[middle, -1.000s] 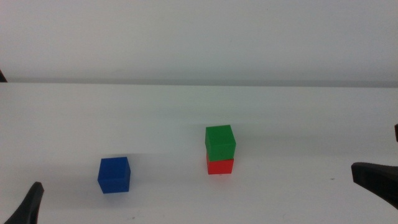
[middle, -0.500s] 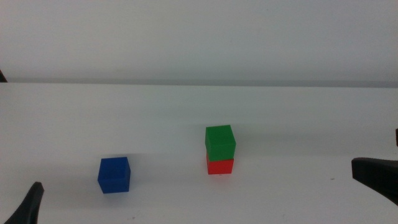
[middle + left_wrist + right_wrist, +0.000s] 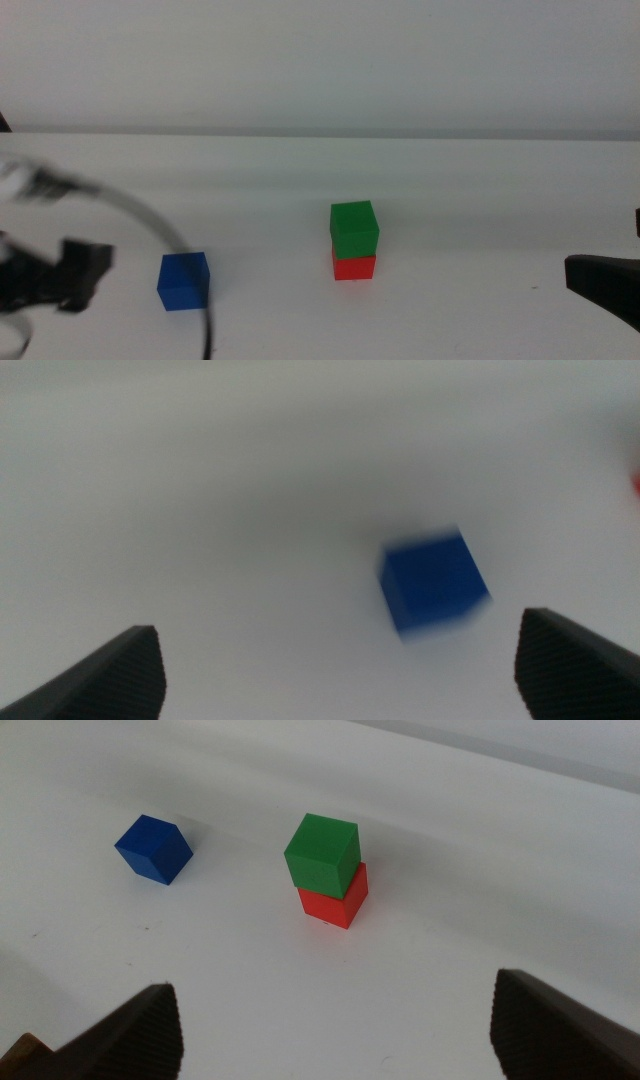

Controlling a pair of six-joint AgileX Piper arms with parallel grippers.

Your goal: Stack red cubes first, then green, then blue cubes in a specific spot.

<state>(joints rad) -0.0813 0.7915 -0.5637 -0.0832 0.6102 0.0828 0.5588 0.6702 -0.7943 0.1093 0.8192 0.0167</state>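
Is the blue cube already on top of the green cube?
No, the blue cube sits alone on the table, apart from the green cube.

No readable text, labels, brands, numbers or signs anywhere: small matte cubes in red, green and blue all plain-faced, white tabletop unmarked, dark fingers bare.
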